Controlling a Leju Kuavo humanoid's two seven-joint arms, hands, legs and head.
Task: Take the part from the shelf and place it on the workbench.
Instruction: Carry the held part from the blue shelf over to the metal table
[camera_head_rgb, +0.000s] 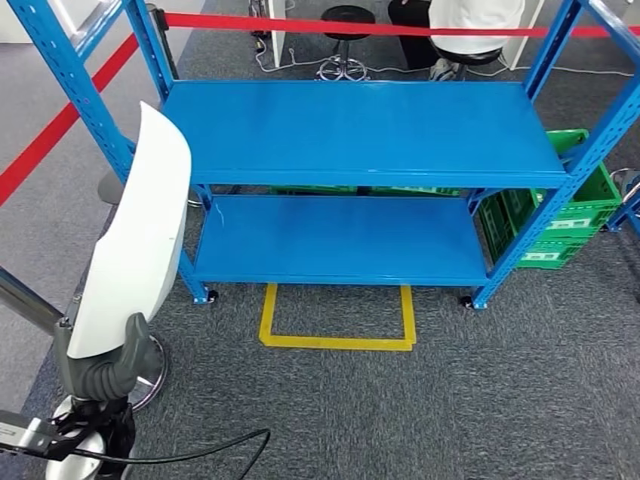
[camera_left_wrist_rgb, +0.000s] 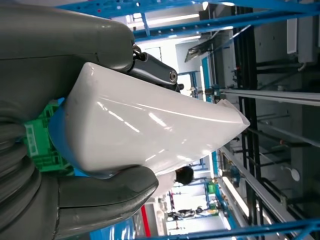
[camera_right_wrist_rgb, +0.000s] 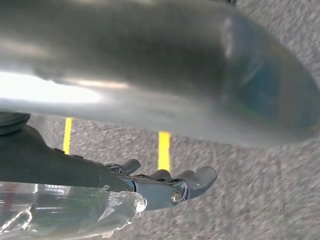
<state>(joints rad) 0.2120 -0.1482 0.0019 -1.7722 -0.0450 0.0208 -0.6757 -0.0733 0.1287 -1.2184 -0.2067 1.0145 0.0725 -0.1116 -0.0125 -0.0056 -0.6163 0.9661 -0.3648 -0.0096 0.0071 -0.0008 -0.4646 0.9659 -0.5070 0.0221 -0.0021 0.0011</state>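
The part (camera_head_rgb: 140, 235) is a long white curved shell, standing nearly upright at the lower left of the head view. My left hand (camera_head_rgb: 102, 380) grips its lower end. Up close, the left wrist view has the glossy part (camera_left_wrist_rgb: 151, 130) clamped between the grey thumb (camera_left_wrist_rgb: 94, 200) and the dark fingers (camera_left_wrist_rgb: 154, 67). The blue shelf (camera_head_rgb: 362, 130) stands straight ahead with both boards bare. My right hand (camera_right_wrist_rgb: 166, 185) hangs over grey carpet with its dark fingers stretched out and nothing in them.
Green crates (camera_head_rgb: 573, 215) sit behind the shelf's right end. A yellow tape rectangle (camera_head_rgb: 336, 340) marks the carpet in front of the shelf. Red barrier tape (camera_head_rgb: 60, 125) runs along the left and back. A stool (camera_head_rgb: 343, 20) and a seated person (camera_head_rgb: 468, 20) are behind. A black cable (camera_head_rgb: 226, 450) trails near my left arm.
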